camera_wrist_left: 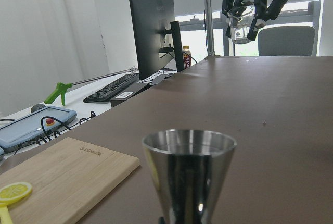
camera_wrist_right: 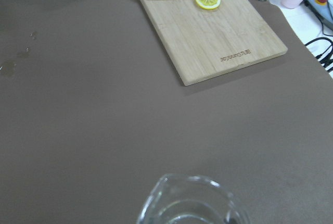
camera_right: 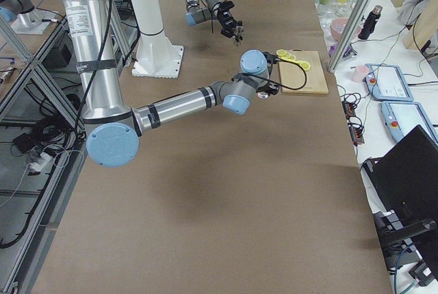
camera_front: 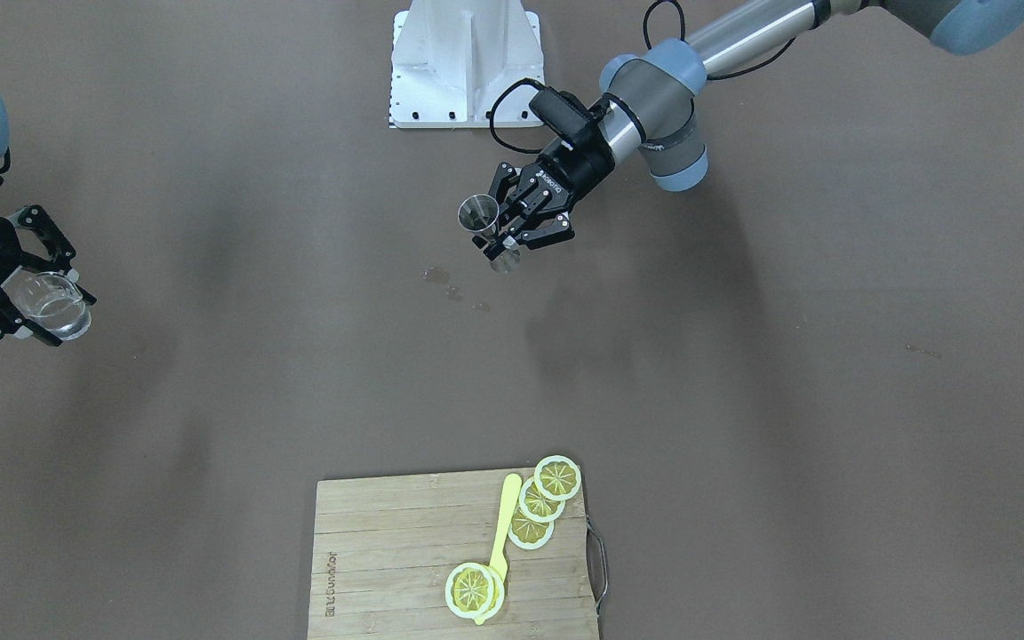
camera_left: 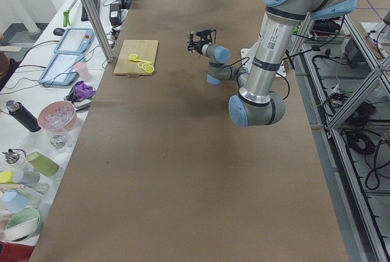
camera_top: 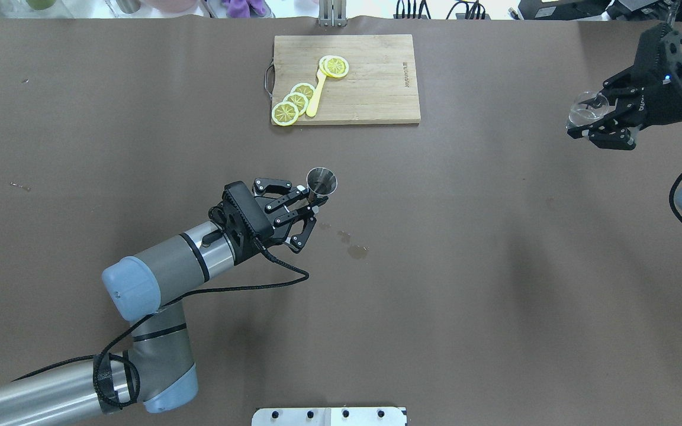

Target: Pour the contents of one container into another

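My left gripper [camera_top: 311, 199] is shut on the narrow waist of the shiny steel hourglass jigger [camera_top: 321, 180], held a little above the table's middle with its open cone up. The front view shows the jigger [camera_front: 479, 214] tilted slightly in that gripper [camera_front: 496, 238]. It fills the bottom of the left wrist view as a shiny cone [camera_wrist_left: 190, 174]. Far off at the table's right end, my right gripper [camera_top: 591, 122] is shut on the clear glass cup [camera_top: 585, 112], held in the air. The cup [camera_front: 48, 299] is upright; its rim [camera_wrist_right: 190, 203] shows in the right wrist view.
A wooden cutting board [camera_top: 370, 77] with lemon slices [camera_top: 293, 103] and a yellow utensil [camera_top: 316, 94] lies at the far side. Small wet spots [camera_top: 357, 251] mark the brown table near the left gripper. The white base plate [camera_front: 466, 62] is on the robot's side.
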You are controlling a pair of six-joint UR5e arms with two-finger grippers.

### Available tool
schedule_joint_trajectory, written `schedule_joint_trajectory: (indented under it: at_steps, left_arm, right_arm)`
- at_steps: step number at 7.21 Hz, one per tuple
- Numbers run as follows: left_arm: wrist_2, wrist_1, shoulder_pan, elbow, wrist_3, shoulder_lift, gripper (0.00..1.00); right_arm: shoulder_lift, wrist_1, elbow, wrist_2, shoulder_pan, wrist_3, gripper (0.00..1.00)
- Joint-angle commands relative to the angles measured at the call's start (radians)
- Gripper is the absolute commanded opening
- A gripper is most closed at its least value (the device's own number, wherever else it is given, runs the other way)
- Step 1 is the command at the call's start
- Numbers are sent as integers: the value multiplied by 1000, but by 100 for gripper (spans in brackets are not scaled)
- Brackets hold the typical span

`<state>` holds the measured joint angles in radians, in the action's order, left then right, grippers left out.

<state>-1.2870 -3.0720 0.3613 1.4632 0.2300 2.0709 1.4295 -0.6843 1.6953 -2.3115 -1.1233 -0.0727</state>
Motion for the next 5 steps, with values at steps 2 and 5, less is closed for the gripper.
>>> schedule_joint_trajectory:
  at_steps: [2,5]
  left_arm:
    - [-2,-4,60,5,2,-23,0]
    - [-3,-10,125,97,2,-150,0]
  right_arm:
    - [23,234,-101,99,13,186,0]
    - [42,455,-219,197,94,306,0]
